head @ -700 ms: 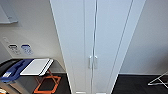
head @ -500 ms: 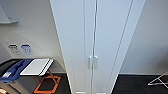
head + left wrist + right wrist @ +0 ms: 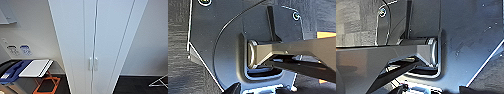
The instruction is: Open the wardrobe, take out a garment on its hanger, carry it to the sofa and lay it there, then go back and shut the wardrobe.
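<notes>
Head view: wardrobe (image 3: 96,37) shut, handles (image 3: 93,63) close side by side; I risk catching both. Whether my grippers are apart or together, I cannot tell.

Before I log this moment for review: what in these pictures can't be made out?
- Inside of the wardrobe, head view: hidden by its two shut doors, so no garment or hanger can be confirmed.
- Wardrobe top and base: cut off by the picture's edges.
- Two wall labels, head view: too blurred to read.
- Metal frame at the lower right, head view: cut off by the edge.
- Both wrist views: the robot's dark plate blocks most of the dark floor.
</notes>
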